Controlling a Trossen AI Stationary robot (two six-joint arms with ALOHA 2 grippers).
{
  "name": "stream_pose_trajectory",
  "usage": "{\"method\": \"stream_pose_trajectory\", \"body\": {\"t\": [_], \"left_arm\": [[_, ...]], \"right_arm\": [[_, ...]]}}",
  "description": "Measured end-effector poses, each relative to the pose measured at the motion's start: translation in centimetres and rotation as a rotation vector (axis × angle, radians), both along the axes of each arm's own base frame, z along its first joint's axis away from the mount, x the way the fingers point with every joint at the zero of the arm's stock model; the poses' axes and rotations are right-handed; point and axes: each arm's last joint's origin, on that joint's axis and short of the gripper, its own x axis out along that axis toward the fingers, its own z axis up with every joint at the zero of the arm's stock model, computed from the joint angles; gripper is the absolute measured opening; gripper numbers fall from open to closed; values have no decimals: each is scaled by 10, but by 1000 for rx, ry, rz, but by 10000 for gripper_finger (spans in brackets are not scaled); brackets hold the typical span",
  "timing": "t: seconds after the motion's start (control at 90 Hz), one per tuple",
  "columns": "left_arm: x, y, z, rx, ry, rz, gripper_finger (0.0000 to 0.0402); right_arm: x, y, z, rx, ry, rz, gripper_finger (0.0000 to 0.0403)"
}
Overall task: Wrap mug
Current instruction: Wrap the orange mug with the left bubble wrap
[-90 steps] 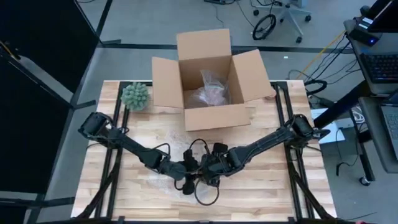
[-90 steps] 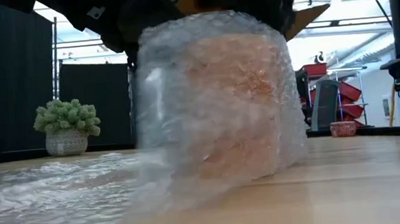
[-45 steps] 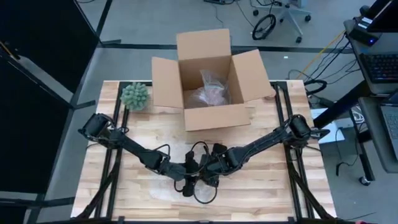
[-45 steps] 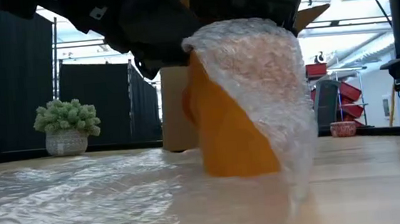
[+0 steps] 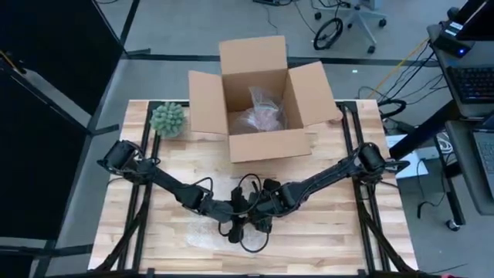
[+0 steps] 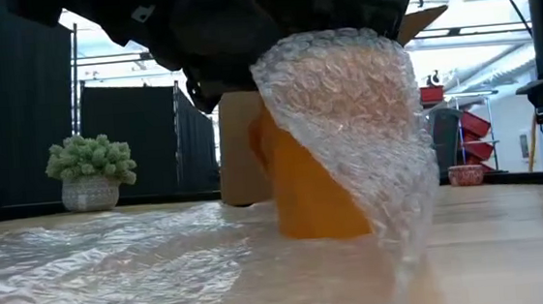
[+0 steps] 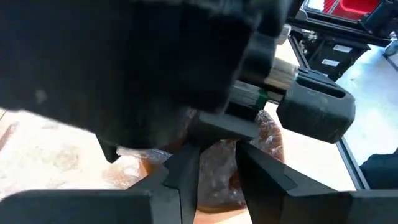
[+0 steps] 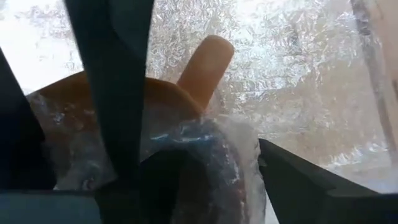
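Observation:
An orange mug (image 6: 304, 193) stands upright on the table, near the middle of its front half. A fold of the bubble wrap (image 6: 346, 107) lies over the mug's top and hangs down one side. The rest of the sheet (image 5: 202, 235) lies flat on the table to the left. Both grippers meet above the mug. My left gripper (image 7: 217, 186) is partly open at the mug's top. My right gripper (image 8: 149, 155) is open over the mug's mouth, its fingers standing wide on either side. The mug's handle (image 8: 205, 62) points away from it. My left gripper holds its two fingers apart at the bubble wrap just above the mug's rim, coming from above. How many layers it has, I cannot tell. The wrap hangs from there over the mug's side (image 6: 391, 191), and its lower edge reaches the table.
An open cardboard box (image 5: 262, 96) with more bubble wrap inside stands at the far middle of the table. A small potted plant (image 5: 167, 120) sits at the far left. Bare wood lies to the right of the mug (image 5: 332, 232).
The bubble wrap that covered the mug's near side has come off it. The orange wall now shows, and the wrap hangs only over the top and one side. Both grippers have stayed above the mug.

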Motion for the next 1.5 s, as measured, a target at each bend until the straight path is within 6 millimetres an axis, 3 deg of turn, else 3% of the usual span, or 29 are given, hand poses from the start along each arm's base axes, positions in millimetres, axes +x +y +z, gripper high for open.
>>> {"method": "stream_pose_trajectory", "body": {"t": [0.2,0.422,0.533,0.789,0.944,1.122,1.5], "left_arm": [[1,-1,1,-9,-9,-11,95],[1,-1,1,-10,-11,-12,95],[1,-1,0,-7,-9,-9,95],[1,-1,0,-6,-8,-9,95],[1,-1,0,-5,-8,-8,95],[1,-1,0,-5,-7,-7,95],[1,-1,0,-6,-8,-6,95]], "right_arm": [[0,-2,0,23,13,14,28],[0,-2,1,22,14,7,25],[0,-2,0,6,11,15,62],[0,-1,0,27,16,23,227],[-2,-4,9,35,5,35,294],[-7,-6,29,46,-41,51,322],[-19,-17,51,35,-28,30,325]]}}
